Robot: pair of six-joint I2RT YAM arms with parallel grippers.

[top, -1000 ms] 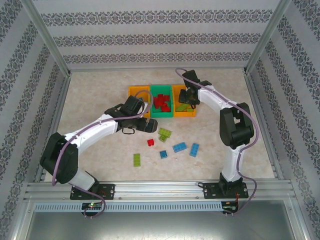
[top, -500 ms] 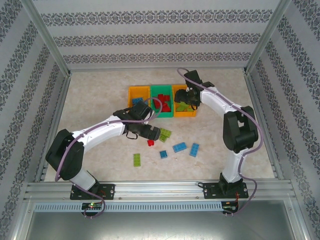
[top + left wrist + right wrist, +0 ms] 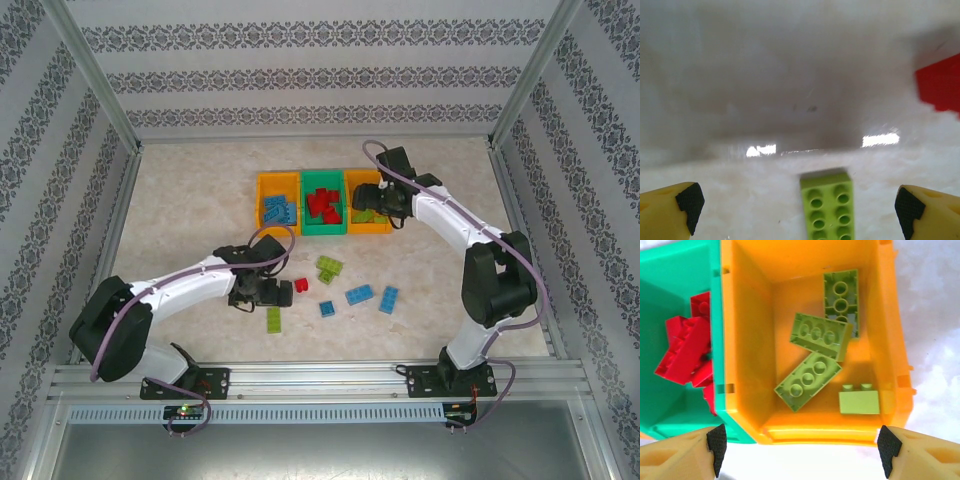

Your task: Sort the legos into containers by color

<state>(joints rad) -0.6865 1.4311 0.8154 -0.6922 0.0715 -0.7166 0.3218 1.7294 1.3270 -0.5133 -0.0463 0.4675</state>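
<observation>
One left claw [image 3: 800,207], wide, low, straddles lime lego [image 3: 828,206].

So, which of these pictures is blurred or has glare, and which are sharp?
Left wrist view: the background is blurred, two white glare patches lie on the table, the red brick is soft, the lime brick nearer is clearer. Right wrist view: sharp, the orange bin evenly lit with soft shadows inside. Top external view: sharp, with even light.

Glossy plastic bin [image 3: 745,340], smooth plastic bricks [image 3: 820,335], metal frame [image 3: 300,380]
</observation>
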